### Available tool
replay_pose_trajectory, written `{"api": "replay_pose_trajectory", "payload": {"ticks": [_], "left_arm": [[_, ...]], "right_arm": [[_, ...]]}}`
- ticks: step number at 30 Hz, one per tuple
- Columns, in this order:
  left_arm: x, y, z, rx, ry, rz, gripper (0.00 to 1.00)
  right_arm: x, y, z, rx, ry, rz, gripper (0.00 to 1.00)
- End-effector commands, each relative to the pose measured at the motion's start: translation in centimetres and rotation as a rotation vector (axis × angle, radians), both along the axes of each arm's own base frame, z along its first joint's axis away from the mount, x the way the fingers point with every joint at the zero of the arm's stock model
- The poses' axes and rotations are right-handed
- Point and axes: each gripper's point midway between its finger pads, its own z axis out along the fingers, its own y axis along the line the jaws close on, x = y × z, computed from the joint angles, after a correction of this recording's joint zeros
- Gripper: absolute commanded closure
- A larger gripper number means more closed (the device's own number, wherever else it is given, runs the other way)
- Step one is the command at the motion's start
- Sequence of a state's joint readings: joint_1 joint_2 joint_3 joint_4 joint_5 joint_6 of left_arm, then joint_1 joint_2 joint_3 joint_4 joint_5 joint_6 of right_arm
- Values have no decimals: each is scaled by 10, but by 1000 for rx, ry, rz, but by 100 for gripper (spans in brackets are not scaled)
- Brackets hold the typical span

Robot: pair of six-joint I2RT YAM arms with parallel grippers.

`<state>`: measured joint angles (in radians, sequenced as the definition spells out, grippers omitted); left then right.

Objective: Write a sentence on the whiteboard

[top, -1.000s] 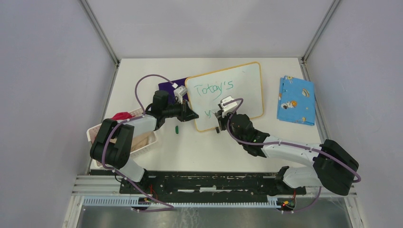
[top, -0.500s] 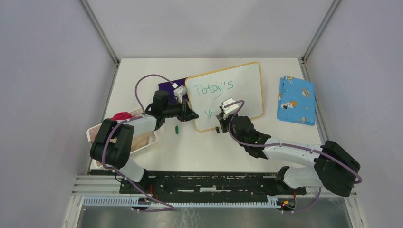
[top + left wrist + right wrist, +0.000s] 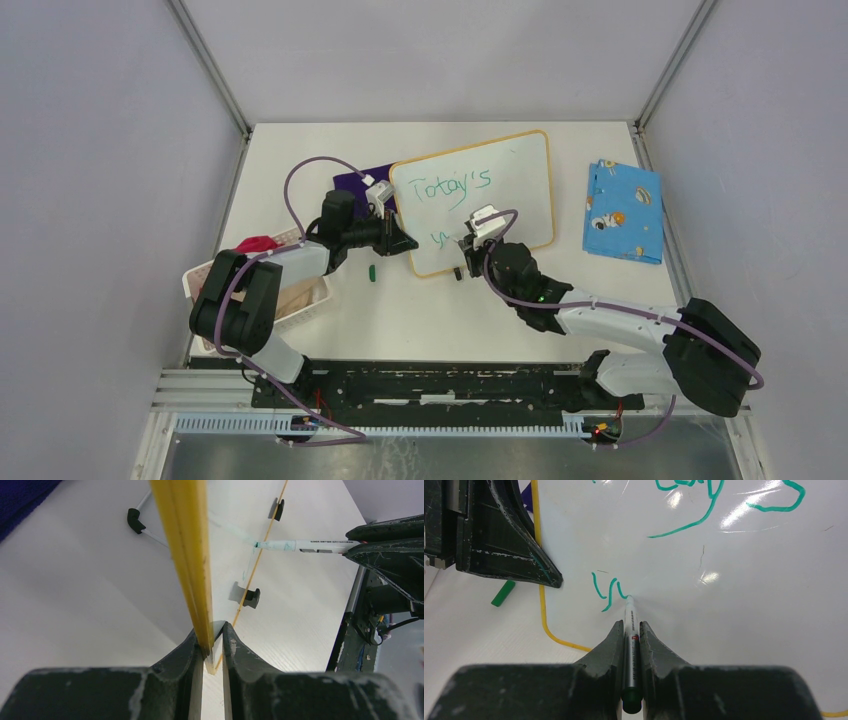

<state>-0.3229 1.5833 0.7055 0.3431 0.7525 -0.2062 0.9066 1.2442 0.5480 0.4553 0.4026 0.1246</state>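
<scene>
Two tight grips — left gripper [image 3: 210,639] on the whiteboard [image 3: 525,200], right gripper [image 3: 630,626] on a marker [image 3: 629,611], tip at the sentence [image 3: 452,187].

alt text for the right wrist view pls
The right gripper holds a marker, tip on the whiteboard beside a few green strokes under a line of writing. At upper left the left gripper sits at the board's yellow edge; a green cap lies on the table.

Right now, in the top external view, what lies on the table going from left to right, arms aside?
white basket → purple cloth → whiteboard → blue patterned cloth
</scene>
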Motion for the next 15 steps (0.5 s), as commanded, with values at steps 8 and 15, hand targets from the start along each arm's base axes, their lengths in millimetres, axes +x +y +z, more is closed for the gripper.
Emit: {"api": "replay_pose_trajectory", "payload": {"ticks": [8,15], "left_arm": [[13,9,-17,101,-54,37,98],[13,9,-17,100,-56,37,98]], "right_arm": [[17,3,37,48,-71,-35,100],[17,8,35,50,-62,-16,100]]}}
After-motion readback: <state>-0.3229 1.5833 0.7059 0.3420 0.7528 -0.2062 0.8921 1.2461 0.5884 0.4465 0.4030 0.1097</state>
